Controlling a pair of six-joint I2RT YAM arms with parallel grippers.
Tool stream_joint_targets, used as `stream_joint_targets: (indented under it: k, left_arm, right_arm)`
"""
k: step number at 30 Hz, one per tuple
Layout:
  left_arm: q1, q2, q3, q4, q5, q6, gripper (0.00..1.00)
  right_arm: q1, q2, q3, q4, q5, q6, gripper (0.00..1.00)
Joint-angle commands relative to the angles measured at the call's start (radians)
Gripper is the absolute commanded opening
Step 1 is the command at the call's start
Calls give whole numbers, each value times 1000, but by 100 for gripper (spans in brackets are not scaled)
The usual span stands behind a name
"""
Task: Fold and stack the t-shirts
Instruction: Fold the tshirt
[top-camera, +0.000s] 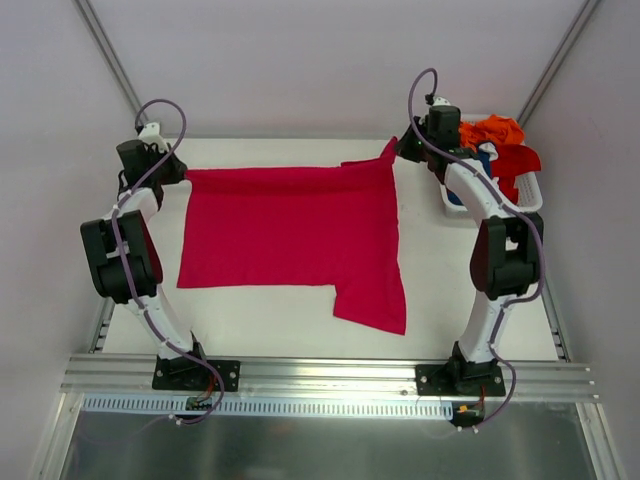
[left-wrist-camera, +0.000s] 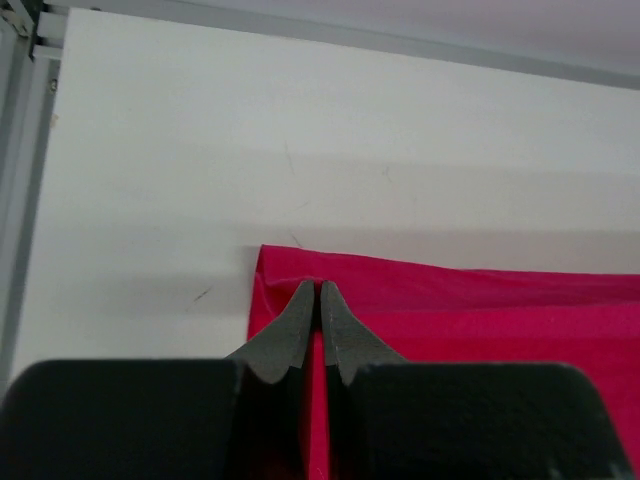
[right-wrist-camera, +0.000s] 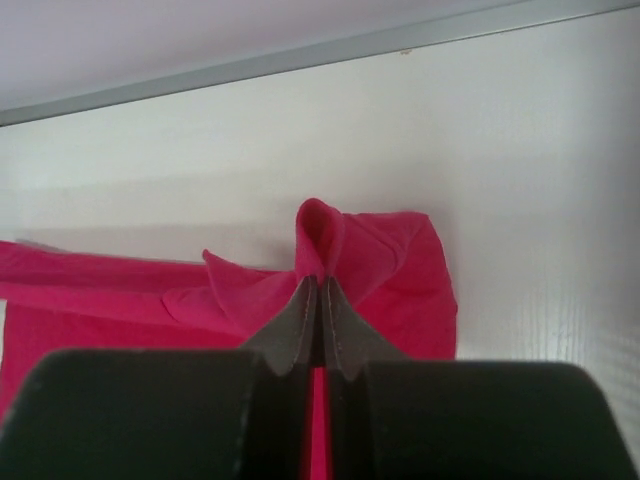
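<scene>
Crimson-pink t-shirt (top-camera: 300, 235), a soft plain short-sleeved cloth one, lies spread across the middle of the white table (top-camera: 280, 325) in the top view. Its far edge is drawn into a fairly straight line between the two arms. The left gripper (top-camera: 182, 172) pinches the upper left corner of the cloth. The right gripper (top-camera: 398, 150) pinches the upper right corner, where the fabric rises into a small peak. Holding both corners likely serves to pull the shirt flat before folding. One part reaches lower at the bottom right of the cloth. At the upper right of the frame a white plastic slatted basket (top-camera: 532, 195) holds the orange shirt (top-camera: 492, 130), the red shirt (top-camera: 518, 160) and the dark blue shirt (top-camera: 484, 160), bunched and waiting their turn.

From the left wrist view, the grey fingers (left-wrist-camera: 290, 335) are closed tight on the pink corner, and the fabric lies flat toward the right of the frame.

From the right wrist view, the fingers (right-wrist-camera: 290, 335) are likewise clamped, here on a gathered fold that stands up above the tips at the centre.
</scene>
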Motion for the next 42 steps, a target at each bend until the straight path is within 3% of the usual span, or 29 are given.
stream_joint_targets:
  k: [1,11,26,27,28,29,30,31,32,33,36,42]
  left_arm:
    - [14,-62,-43,99,79,141,0]
    - [16,-80,-107,35,79,338,0]
    - [16,-119,-201,-61,68,407,2]
    - [16,-123,-201,-72,73,401,9]
    - [19,-137,-192,-104,83,395,18]
    - [19,-145,-184,-120,97,388,31]
    - [22,-163,-169,-135,102,375,50]
    - [27,-172,-161,-150,108,368,62]
    - [28,-185,-150,-175,105,359,89]
    - [31,-197,-139,-192,97,344,99]
    - [42,-252,-98,-227,106,264,99]
    - [25,-315,-52,-339,56,-114,97]
  right_arm:
    - [2,-96,-115,46,-46,35,0]
    - [3,-232,-417,33,-58,72,1]
    - [5,-239,-461,-62,-110,43,1]
    - [5,-239,-455,-76,-124,40,2]
    - [6,-237,-438,-107,-138,34,28]
    - [6,-239,-422,-127,-167,11,40]
    - [6,-242,-374,-198,-172,-3,59]
    - [6,-246,-349,-231,-183,-17,67]
    - [6,-249,-318,-268,-187,-53,74]
    - [6,-252,-286,-309,-178,-67,84]
    - [6,-262,-176,-438,-148,-96,89]
    - [53,-156,13,-533,-97,-54,88]
